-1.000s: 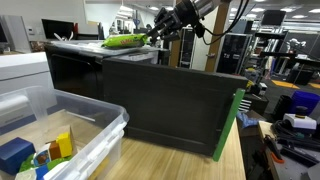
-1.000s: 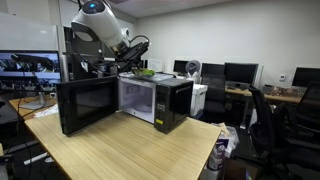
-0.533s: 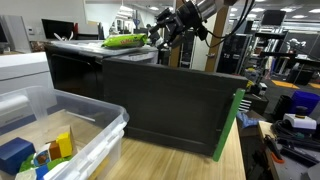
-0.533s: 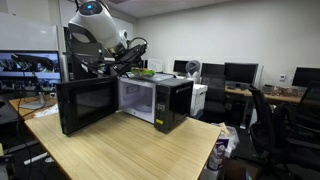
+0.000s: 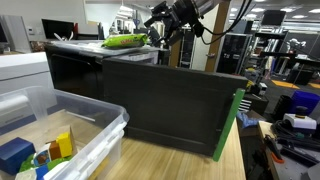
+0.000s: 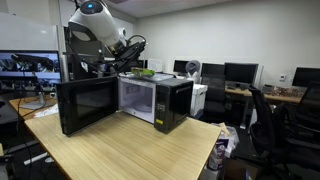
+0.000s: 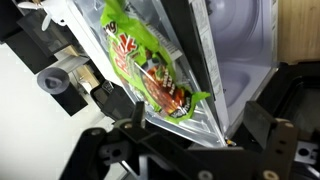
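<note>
Plastic bin [image 5: 95, 125] of toys sits nearest, then the open-doored microwave [image 5: 75, 70]. On its top lies the green snack bag [image 5: 125, 41], and the gripper [image 5: 163, 30] hovers just past it, jaws apart and empty. A straight upward lift would probably avoid snagging the bag.

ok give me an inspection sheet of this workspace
surface: wooden table with a microwave on it, door open
job's things: green bag lying flat on top of the microwave
clutter: clear bin holding coloured blocks
grippers: gripper open, just above the bag's end, not holding it
cables: black cable looping off the arm
surroundings: office with monitors and a chair
</note>
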`<state>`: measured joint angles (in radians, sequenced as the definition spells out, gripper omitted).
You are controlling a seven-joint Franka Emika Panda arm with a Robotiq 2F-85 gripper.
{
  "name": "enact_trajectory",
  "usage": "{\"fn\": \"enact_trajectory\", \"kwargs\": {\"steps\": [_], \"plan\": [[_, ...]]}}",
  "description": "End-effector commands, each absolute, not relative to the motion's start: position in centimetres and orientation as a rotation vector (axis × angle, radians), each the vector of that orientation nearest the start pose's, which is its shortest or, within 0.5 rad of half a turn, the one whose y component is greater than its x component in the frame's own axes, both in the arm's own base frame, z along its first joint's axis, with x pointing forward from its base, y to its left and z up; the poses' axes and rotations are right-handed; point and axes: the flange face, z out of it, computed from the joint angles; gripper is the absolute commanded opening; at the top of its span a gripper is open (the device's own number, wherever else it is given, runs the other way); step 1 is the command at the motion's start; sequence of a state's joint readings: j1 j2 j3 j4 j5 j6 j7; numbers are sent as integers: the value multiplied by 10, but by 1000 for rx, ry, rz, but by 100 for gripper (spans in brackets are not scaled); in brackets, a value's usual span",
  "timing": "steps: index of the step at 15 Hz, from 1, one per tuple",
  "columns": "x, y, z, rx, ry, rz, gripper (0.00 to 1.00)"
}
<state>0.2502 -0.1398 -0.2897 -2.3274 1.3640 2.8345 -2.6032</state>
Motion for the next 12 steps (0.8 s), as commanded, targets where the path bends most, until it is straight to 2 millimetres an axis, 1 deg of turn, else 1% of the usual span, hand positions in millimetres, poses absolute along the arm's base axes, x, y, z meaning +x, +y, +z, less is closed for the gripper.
{"fn": "enact_trajectory", "kwargs": {"steps": [1, 4, 6, 8, 10, 11, 12], "plan": [[515, -58, 438, -2359, -1933, -1500, 100], [520, -53, 429, -2361, -1946, -1468, 100], [526, -55, 423, -2381, -1946, -1449, 100], [535, -58, 417, -2409, -1939, -1433, 100], [550, -60, 415, -2427, -1929, -1434, 100], [557, -58, 415, -2431, -1919, -1445, 75], [563, -57, 415, -2434, -1911, -1452, 73]]}}
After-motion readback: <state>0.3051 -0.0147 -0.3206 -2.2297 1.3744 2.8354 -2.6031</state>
